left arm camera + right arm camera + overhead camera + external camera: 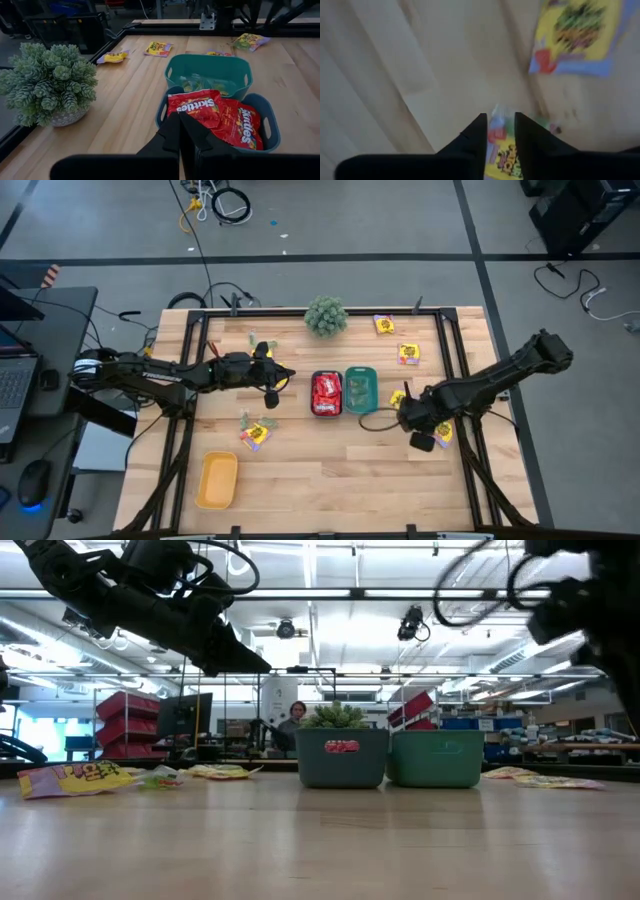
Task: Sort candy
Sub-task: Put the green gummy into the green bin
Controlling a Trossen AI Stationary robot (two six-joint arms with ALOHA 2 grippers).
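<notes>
Red candy packets (pixel 220 117) fill a grey-blue tray (pixel 326 374). Beside it, a teal tray (pixel 361 370) holds pale green ones (pixel 200 82). Yellow packets lie loose on the table at the far right (pixel 384 324) (pixel 408 354), left of centre (pixel 255 430), and by my right gripper (pixel 442 432). My right gripper (pixel 500 120) points down with its fingers apart, right of the teal tray. A yellow packet (pixel 504 155) shows in the gap below them. My left gripper (pixel 180 122) is shut on nothing and hovers left of the red-filled tray.
A spiky green plant ball (pixel 326 315) stands at the far middle. A yellow oblong tray (pixel 217 480) lies near the front left. Another yellow packet (pixel 575 35) and a small green one (pixel 542 120) lie just beyond my left gripper. Black frame rails (pixel 455 380) border the table.
</notes>
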